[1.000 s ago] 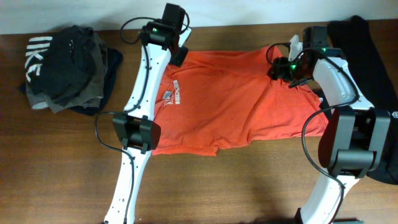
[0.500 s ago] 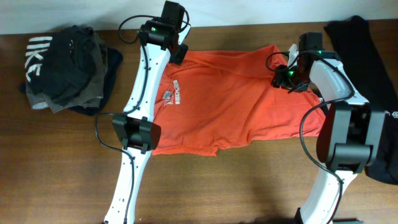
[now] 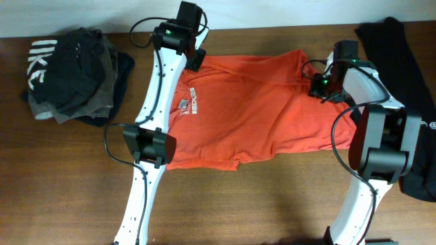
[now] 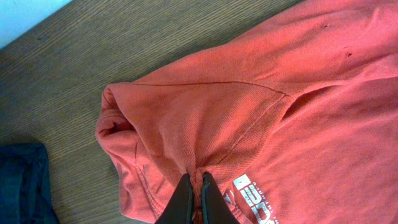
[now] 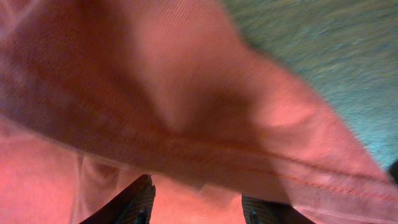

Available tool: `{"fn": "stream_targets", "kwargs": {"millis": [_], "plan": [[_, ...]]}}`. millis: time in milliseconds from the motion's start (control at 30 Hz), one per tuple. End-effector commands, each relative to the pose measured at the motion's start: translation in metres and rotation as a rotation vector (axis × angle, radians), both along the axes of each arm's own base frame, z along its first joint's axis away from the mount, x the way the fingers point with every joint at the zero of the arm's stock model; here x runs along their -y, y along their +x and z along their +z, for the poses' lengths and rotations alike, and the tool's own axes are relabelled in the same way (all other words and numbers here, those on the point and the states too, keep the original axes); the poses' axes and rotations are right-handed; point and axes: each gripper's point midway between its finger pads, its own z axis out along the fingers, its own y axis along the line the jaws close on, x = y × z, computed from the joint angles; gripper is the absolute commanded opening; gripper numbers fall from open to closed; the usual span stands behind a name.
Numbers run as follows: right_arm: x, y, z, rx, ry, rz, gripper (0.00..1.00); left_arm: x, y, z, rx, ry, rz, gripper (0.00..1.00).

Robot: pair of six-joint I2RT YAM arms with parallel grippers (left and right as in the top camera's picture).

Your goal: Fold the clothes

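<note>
Overhead: T-shirt (image 3: 252,109), right-hand edge hidden under right arm (image 3: 371,85). Chest logo (image 3: 189,107) too small to read. Dark garment (image 3: 409,54) cut by right edge of frame.
Left wrist: left gripper (image 4: 194,177), 2 fingers cut by bottom edge. Blue cloth (image 4: 22,180) cropped at lower left.
Right wrist: red cloth blurred throughout. Right gripper (image 5: 196,190) cropped at bottom edge.

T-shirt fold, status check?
Left end effector shut on T-shirt near logo. Right end effector open at opposite edge. T-shirt partly folded. Dark clothes pile off to side, not obstructing.
</note>
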Motion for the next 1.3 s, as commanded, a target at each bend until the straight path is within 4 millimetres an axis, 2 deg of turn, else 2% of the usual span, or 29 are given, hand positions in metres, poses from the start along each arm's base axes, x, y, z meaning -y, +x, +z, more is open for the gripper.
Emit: {"fn": "stream_targets", "kwargs": {"millis": [0,133,367,533,600,733,933,1000,1067,1167,1267], "plan": [[0.006,0.009,-0.002,0.037,-0.021,-0.021,0.51,-0.005,0.003,0.004,0.017,-0.003,0.022,0.01],[0.006,0.019,0.002,0.077,-0.020,-0.029,0.50,-0.005,0.003,0.004,0.016,-0.003,0.022,0.01],[0.006,0.021,0.002,0.085,-0.016,-0.034,0.50,-0.005,0.003,0.004,0.016,-0.003,0.022,0.01],[0.002,0.019,-0.010,0.065,0.006,-0.028,0.43,-0.005,0.003,0.004,0.016,-0.003,0.022,0.01],[-0.001,0.018,-0.018,0.051,0.020,-0.025,0.38,-0.005,0.003,0.004,0.016,-0.003,0.022,0.01],[-0.001,0.017,-0.021,0.044,0.025,-0.030,0.19,-0.005,0.003,0.004,0.016,-0.002,0.022,0.01],[0.000,0.017,-0.021,0.045,0.026,-0.031,0.04,-0.005,0.003,0.004,0.018,-0.003,0.022,0.01],[0.000,0.018,-0.018,0.047,0.026,-0.031,0.04,-0.005,0.004,0.005,0.020,-0.003,0.022,0.01],[0.000,0.019,-0.013,0.051,0.025,-0.031,0.04,-0.007,0.005,0.005,0.027,0.005,0.028,0.01],[0.001,0.023,0.006,0.070,0.022,-0.030,0.04,-0.011,0.010,0.010,0.057,0.030,0.043,0.01],[0.002,0.031,0.046,0.108,0.014,-0.026,0.04,-0.013,0.013,0.025,0.096,0.029,0.050,0.01]]}}
